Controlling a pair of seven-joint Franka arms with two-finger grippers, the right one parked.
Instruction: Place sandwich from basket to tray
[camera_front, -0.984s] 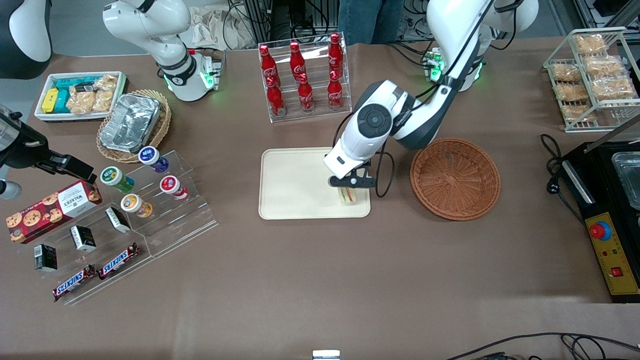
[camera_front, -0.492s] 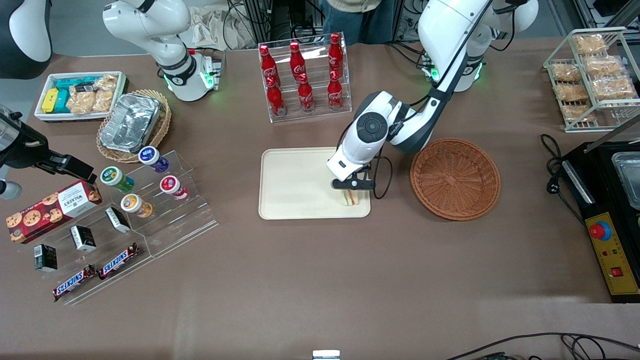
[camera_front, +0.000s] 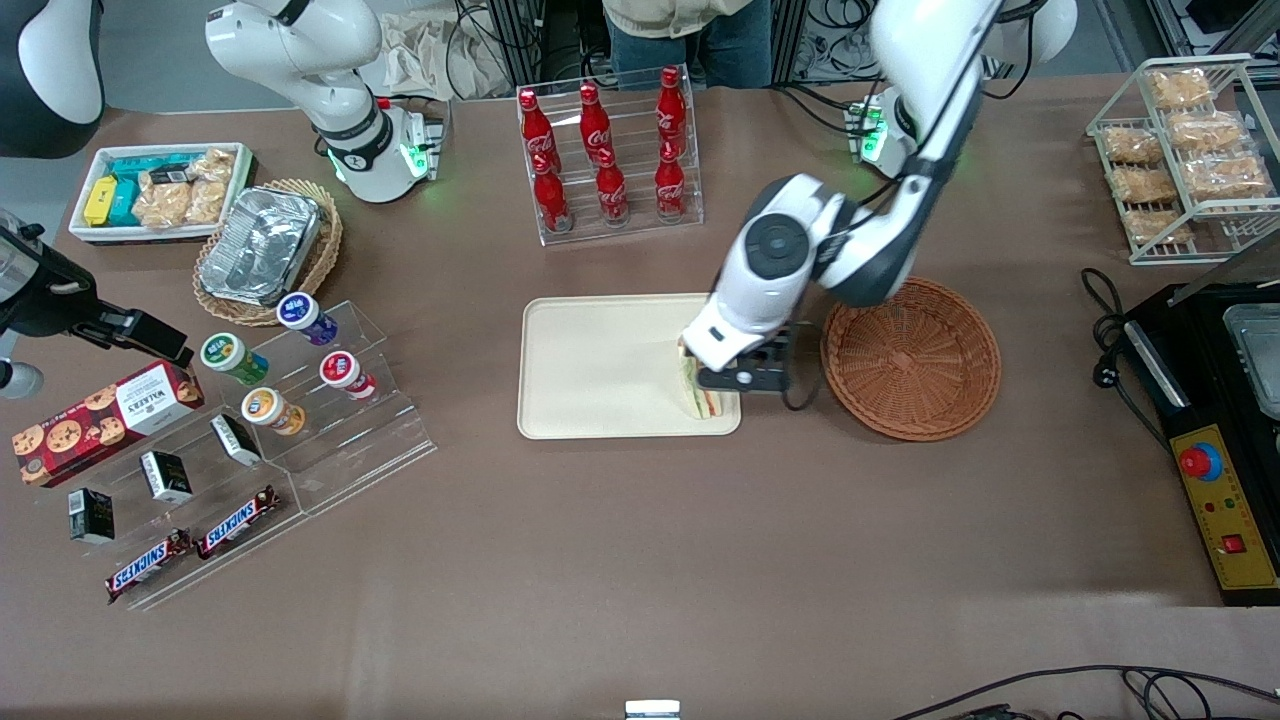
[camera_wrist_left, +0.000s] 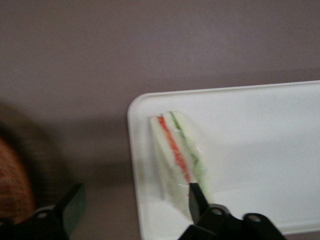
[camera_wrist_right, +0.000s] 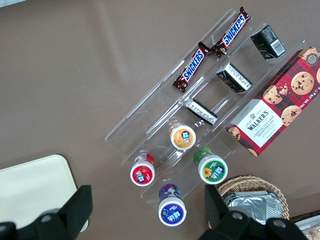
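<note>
The sandwich (camera_front: 701, 393) lies on the cream tray (camera_front: 600, 370), in the tray corner closest to the front camera and to the basket. Its red and green filling stripes show in the left wrist view, where the sandwich (camera_wrist_left: 176, 152) rests just inside the tray's (camera_wrist_left: 260, 145) rounded rim. My left gripper (camera_front: 745, 378) hovers open over that tray edge, between the sandwich and the round reddish-brown basket (camera_front: 910, 358). The gripper (camera_wrist_left: 136, 205) has its fingers wide apart and holds nothing. One fingertip (camera_wrist_left: 197, 199) overlaps the sandwich's end. The basket (camera_wrist_left: 10, 185) has nothing in it.
A clear rack of red cola bottles (camera_front: 608, 150) stands farther from the camera than the tray. An acrylic stand with cups and Snickers bars (camera_front: 270, 420) and a foil pan in a tan basket (camera_front: 265, 250) lie toward the parked arm's end. A wire bread rack (camera_front: 1180, 150) and a black machine (camera_front: 1220, 420) lie toward the working arm's end.
The gripper has let go of the sandwich, opened, and moved toward the basket. The sandwich stays on the tray and now shows more fully.
</note>
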